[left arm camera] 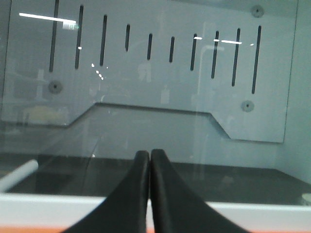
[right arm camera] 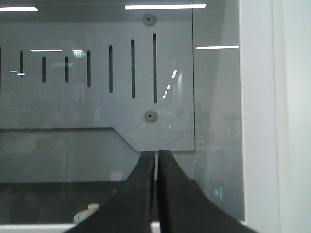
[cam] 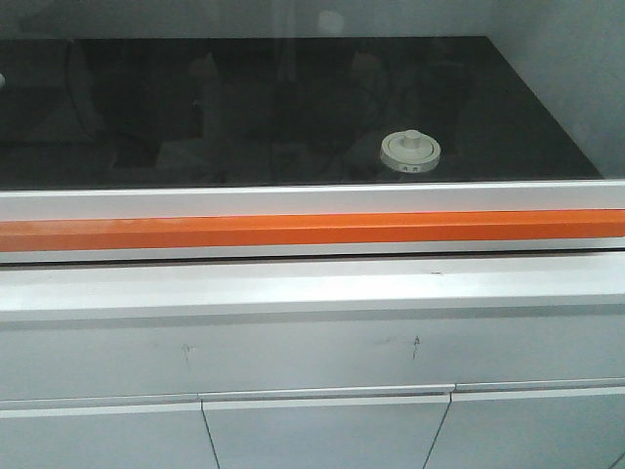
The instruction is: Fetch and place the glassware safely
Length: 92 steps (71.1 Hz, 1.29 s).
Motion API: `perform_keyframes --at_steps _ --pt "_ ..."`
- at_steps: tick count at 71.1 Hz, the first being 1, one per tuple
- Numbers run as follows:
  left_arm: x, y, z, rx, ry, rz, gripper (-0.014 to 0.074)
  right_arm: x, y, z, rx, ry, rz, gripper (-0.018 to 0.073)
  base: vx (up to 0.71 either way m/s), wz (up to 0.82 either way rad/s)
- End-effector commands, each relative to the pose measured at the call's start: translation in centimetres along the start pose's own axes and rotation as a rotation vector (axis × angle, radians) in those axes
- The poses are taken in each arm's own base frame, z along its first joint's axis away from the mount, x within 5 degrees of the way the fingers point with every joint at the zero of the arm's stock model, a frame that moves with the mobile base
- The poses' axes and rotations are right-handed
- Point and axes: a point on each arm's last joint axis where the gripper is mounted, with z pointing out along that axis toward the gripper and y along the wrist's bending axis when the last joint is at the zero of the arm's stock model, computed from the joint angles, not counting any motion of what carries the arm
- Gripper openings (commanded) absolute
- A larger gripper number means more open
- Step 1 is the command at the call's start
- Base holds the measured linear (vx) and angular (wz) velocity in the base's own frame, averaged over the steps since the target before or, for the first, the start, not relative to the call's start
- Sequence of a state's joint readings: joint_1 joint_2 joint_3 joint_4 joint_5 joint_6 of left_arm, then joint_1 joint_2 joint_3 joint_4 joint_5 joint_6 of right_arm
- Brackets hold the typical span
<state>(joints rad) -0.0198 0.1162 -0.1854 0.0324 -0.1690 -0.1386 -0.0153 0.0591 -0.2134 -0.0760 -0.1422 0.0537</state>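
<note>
black two-fingered left tool (left arm camera: 149, 160) and black right tool (right arm camera: 156, 158), each with its fingers pressed together on nothing, point at the enclosure from outside.

small squat cream-white dial-like piece with a raised knob sits on the glossy black worktop (cam: 244, 107), right of centre and back from the orange front strip (cam: 293, 232), likely safe from being nudged off. slotted grey back panel (left arm camera: 146, 87) rises behind. reflections suggest a clear pane lies between.

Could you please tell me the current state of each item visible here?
Small cream-white dial-like piece with raised knob: resting on the worktop, ungrasped.
Left end effector: shut, empty.
Right end effector: shut, empty.
White cabinet doors: closed.
</note>
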Motion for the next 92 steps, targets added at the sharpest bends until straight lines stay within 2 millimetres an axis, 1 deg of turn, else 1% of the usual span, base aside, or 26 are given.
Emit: perform_keyframes --at_steps 1,3,9,12,17,20,23,30,35,46,51,59,64,70,74,79,83,92 --pt "-3.7 -0.5 1.8 0.022 -0.093 0.021 -0.0007 -3.9 0.0 1.7 -0.003 -0.094 -0.024 -0.0003 0.00 0.00" --pt "-4.7 -0.6 2.3 0.026 -0.104 0.038 -0.0007 -4.9 -0.1 2.3 -0.003 -0.099 -0.024 -0.0003 0.00 0.00" --pt "-6.7 -0.9 4.0 0.031 -0.108 0.060 -0.0007 -6.9 -0.1 4.2 -0.003 -0.101 -0.024 -0.0003 0.00 0.00" --pt "-8.0 -1.0 5.0 0.032 -0.117 0.062 -0.0007 -8.3 -0.2 5.3 -0.003 -0.113 -0.024 -0.0003 0.00 0.00" --pt "-9.1 -1.1 6.5 0.030 -0.107 0.061 -0.0007 -9.4 -0.2 6.8 -0.003 -0.112 -0.024 -0.0002 0.00 0.00" --pt "-9.6 -1.2 7.5 0.026 -0.083 0.061 -0.0007 -9.9 -0.2 7.9 -0.003 -0.103 -0.024 -0.0001 0.00 0.00" --pt "-9.7 -1.1 8.6 0.020 -0.046 0.061 -0.0007 -10.3 -0.3 8.6 -0.003 -0.102 -0.024 -0.0001 0.00 0.00" --pt "-9.7 -1.1 10.6 0.014 0.002 0.060 -0.0007 -10.5 -0.3 10.5 -0.004 -0.075 -0.024 -0.0001 0.00 0.00" --pt "-9.5 -1.1 11.7 0.015 0.012 0.059 -0.0007 -9.9 -0.3 11.6 -0.005 -0.040 -0.023 -0.0001 0.00 0.00" --pt "-8.4 -1.0 13.1 0.014 0.050 0.059 -0.0007 -7.6 -0.3 13.6 -0.007 0.066 -0.020 -0.0001 0.00 0.00" --pt "-7.8 -0.9 13.4 0.010 0.087 0.059 -0.0007 -6.8 -0.3 14.2 -0.006 0.113 -0.005 -0.0001 0.00 0.00" --pt "-7.4 -0.9 13.6 0.006 0.117 0.067 -0.0007 -6.0 -0.3 14.6 -0.007 0.146 -0.004 -0.0001 0.00 0.00" --pt "-6.9 -0.8 13.6 0.006 0.126 0.067 -0.0007 -5.1 -0.2 14.5 -0.008 0.166 -0.004 -0.0001 0.00 0.00" --pt "-5.9 -0.7 13.1 0.006 0.147 0.067 -0.0007 -3.3 -0.2 14.0 -0.010 0.212 0.000 -0.0001 0.00 0.00" --pt "-4.9 -0.6 12.7 0.004 0.173 0.065 -0.0007 -2.0 -0.1 13.3 -0.013 0.228 0.001 -0.0001 0.00 0.00" --pt "-3.5 -0.5 12.0 0.004 0.196 0.065 -0.0007 -0.7 0.0 12.3 -0.023 0.201 -0.004 -0.0001 0.00 0.00" --pt "-2.7 -0.4 11.6 0.008 0.193 0.063 -0.0007 0.0 0.1 11.7 -0.033 0.168 -0.011 -0.0001 0.00 0.00" --pt "0.1 -0.3 10.2 0.023 0.187 0.060 -0.0007 2.5 0.6 10.2 -0.083 0.161 -0.061 -0.0001 0.00 0.00"
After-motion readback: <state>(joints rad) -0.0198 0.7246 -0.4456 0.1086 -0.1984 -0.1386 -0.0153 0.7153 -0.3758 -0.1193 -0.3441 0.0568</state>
